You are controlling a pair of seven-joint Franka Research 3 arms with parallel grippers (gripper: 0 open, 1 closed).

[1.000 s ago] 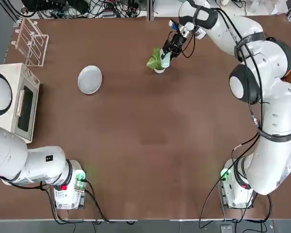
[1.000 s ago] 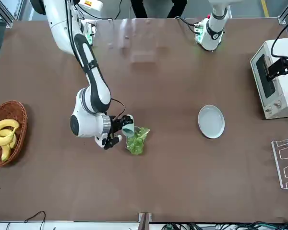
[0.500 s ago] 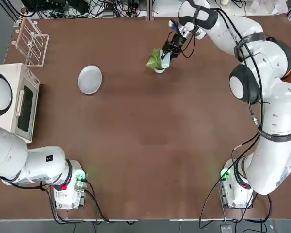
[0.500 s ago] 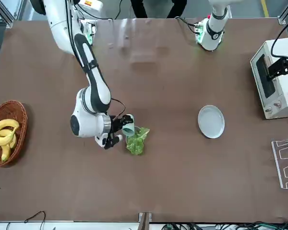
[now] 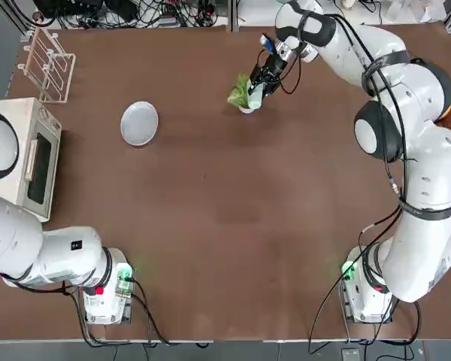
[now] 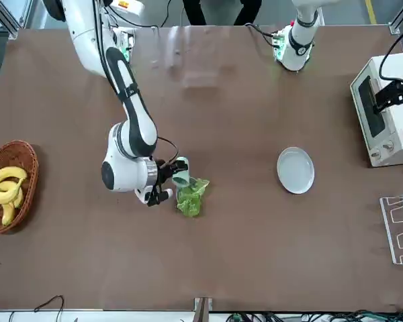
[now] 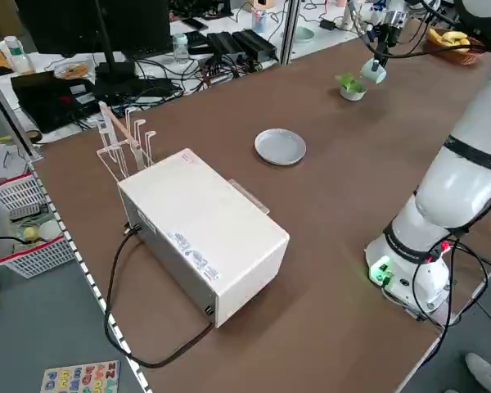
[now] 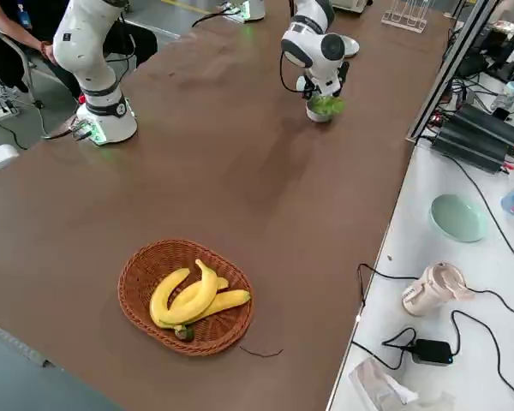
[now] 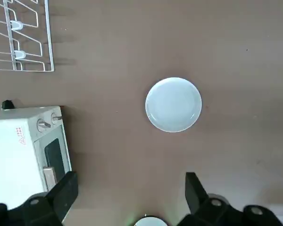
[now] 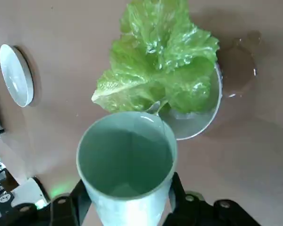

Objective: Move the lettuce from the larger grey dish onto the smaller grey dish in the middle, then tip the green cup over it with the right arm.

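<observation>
From overhead, the right pincer [image 5: 261, 84] pinches the green cup [image 5: 255, 92], tilted right over the lettuce [image 5: 240, 92], which sits in the smaller grey dish [image 5: 246, 108]. The larger grey dish [image 5: 140, 122] lies well apart from that bowl, toward the toaster oven [image 5: 28, 156].

From the front, the cup's mouth leans over the leaves, touching or just above them.

The right wrist camera looks into the cup's hollow, lettuce just beyond its rim.

The left wrist camera shows the left pincer [image 9: 129, 195] spread wide, hanging above the plate.
</observation>
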